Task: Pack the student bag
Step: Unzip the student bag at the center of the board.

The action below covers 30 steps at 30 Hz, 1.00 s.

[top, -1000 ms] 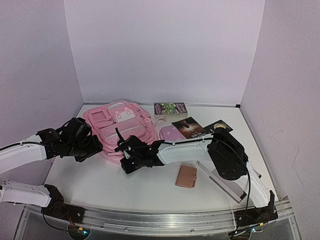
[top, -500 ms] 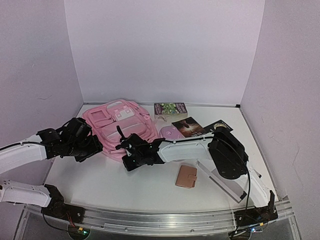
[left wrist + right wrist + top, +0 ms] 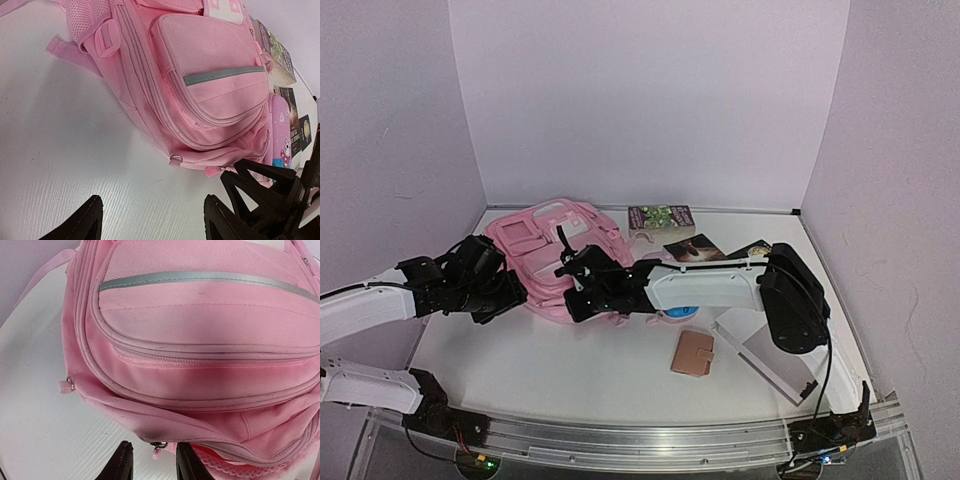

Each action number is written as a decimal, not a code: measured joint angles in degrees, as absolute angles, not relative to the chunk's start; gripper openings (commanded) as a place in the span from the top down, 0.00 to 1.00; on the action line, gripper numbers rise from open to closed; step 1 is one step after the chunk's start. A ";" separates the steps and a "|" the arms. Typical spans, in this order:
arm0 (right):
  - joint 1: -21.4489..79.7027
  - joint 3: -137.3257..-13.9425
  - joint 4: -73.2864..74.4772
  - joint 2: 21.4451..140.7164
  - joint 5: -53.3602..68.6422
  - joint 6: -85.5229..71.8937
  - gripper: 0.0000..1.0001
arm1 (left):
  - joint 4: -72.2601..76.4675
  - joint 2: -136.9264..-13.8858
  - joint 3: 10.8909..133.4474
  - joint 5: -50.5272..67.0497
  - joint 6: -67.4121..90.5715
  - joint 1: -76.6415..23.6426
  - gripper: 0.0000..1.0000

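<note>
Shifted slightly right, the right gripper point(image 3: 154, 456) flanks a small zip pull point(image 3: 159, 447) with narrowly parted jaws on the large soft pink fabric backpack point(image 3: 545, 240), back-left on the worktop; the left gripper point(image 3: 152, 210) gapes. Closing off-centre would miss the pull.

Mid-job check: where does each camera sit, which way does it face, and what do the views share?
Top external: fixed above and behind the bases, facing down over the table; left arm and right arm show.
Left wrist: low over the table, facing the student bag side-on; own fingers at the bottom edge, the right arm's at lower right.
Right wrist: close on the bag's end pocket, grey stripe on top; own fingers at the bottom.
Shared: all three show the bag.
</note>
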State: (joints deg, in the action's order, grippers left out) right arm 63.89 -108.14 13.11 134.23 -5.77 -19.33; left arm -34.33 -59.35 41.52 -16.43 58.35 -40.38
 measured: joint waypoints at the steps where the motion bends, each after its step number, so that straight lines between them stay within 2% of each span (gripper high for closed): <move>1: 63.80 -108.14 13.22 134.23 -5.78 -19.34 0.71 | -34.33 -59.35 41.52 -16.43 58.35 -40.36 0.31; 19: 63.66 -104.81 13.37 134.23 -1.57 -21.10 0.70 | -34.35 -58.87 41.52 -16.43 58.39 -40.27 0.31; 24: 63.68 -104.77 13.15 134.23 -1.88 -21.04 0.73 | -34.33 -58.87 41.52 -16.43 58.39 -40.27 0.31; 30: 63.68 -107.53 13.18 135.41 -2.46 -20.60 0.80 | -34.33 -58.50 41.52 -16.43 58.41 -40.27 0.31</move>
State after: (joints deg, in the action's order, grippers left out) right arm 63.68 -107.53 13.18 135.41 -2.46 -20.60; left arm -34.33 -58.50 41.52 -16.43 58.41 -40.27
